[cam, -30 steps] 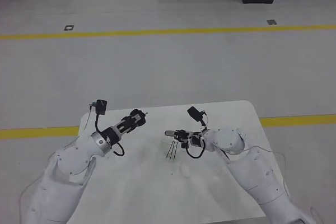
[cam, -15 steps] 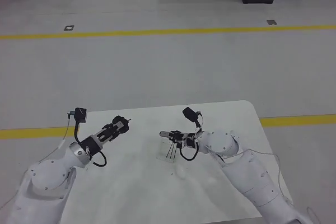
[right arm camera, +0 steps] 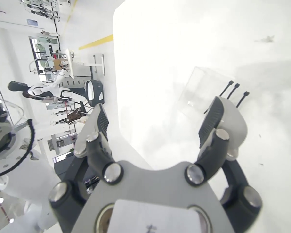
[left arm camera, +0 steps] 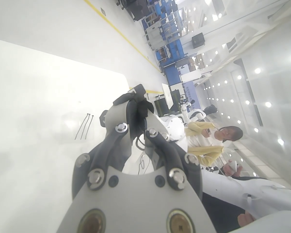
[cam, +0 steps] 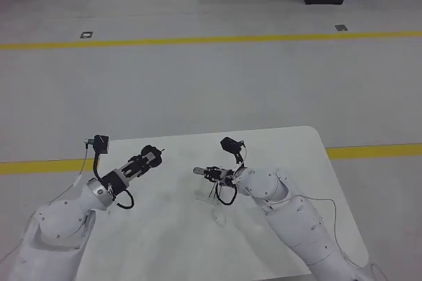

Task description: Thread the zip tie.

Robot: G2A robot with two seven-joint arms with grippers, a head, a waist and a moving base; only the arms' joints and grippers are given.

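Right hand near zip ties

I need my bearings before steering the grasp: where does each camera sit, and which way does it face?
Top view: on the robot above its arms, looking down at the white table; both arms show.
Left wrist view: behind the left gripper, which is shut, looking across the table towards the zip ties.
Right wrist view: behind the right gripper, jaws open, looking down at the table near the ties.
Shared: both wrist views show the zip ties.
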